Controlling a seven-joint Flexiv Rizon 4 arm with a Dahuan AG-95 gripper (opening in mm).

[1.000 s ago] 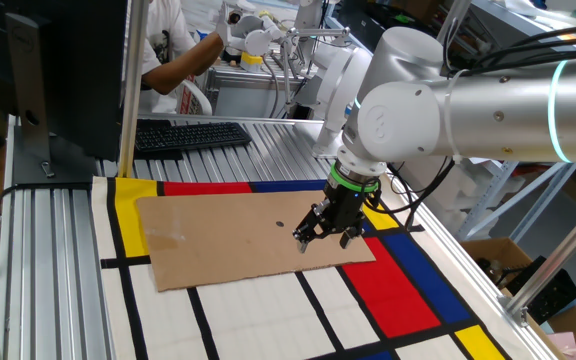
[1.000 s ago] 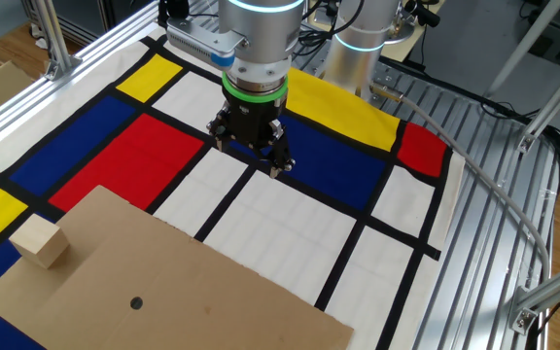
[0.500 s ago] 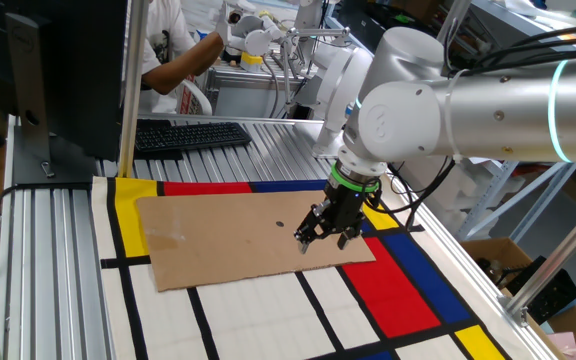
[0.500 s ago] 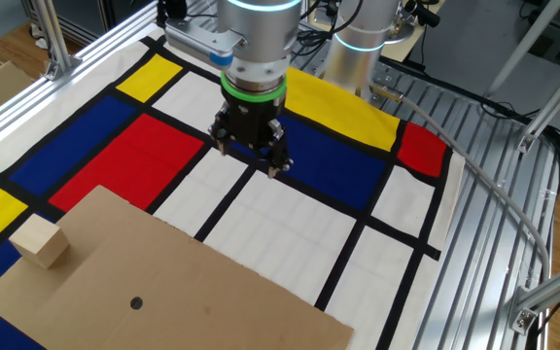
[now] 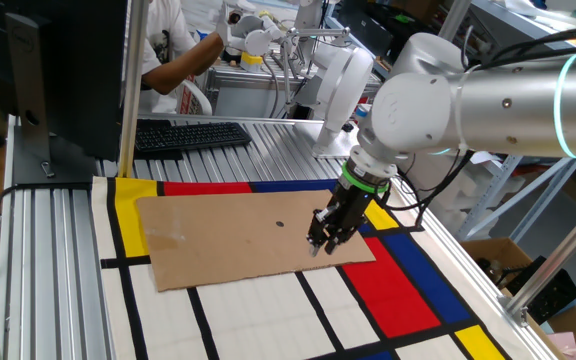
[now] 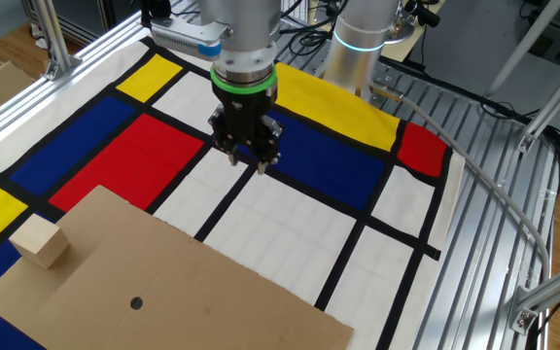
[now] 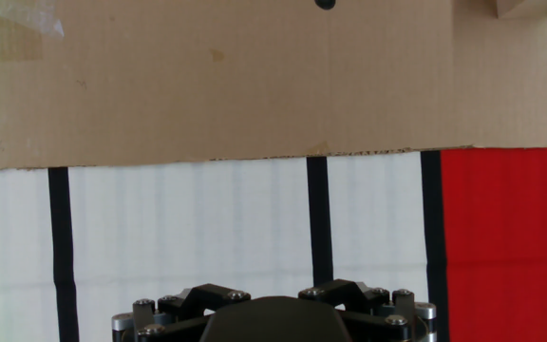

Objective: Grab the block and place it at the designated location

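I'm looking at a tabletop (image 6: 474,126) w/ a mat (image 6: 290,209) of red, yellow, blue and white boxes edged in black. There's a lab w/ a keyboard (image 5: 190,134) and a person (image 5: 173,45) way at the back.

Nearest me in the other fixed view is the cardboard sheet (image 6: 212,292), flat on the mat. The designated location (image 6: 136,303) is a tiny dark dot on it, nothing on it yet. A bit further left, near the sheet's corner, sits the block (image 6: 39,241). It's a small pale wood cube w/ plain sides, sitting flat, well apart from the dot.

Further back hangs the tool (image 6: 249,156), over a black line by the blue box, off the sheet and well apart from the block. It holds nothing. Its tips look close together, but I can't tell if it's open or closed.

So I think the job has barely begun. Nothing's grabbed. Still to do: go to the block, grab it, carry it to the dot, let go.
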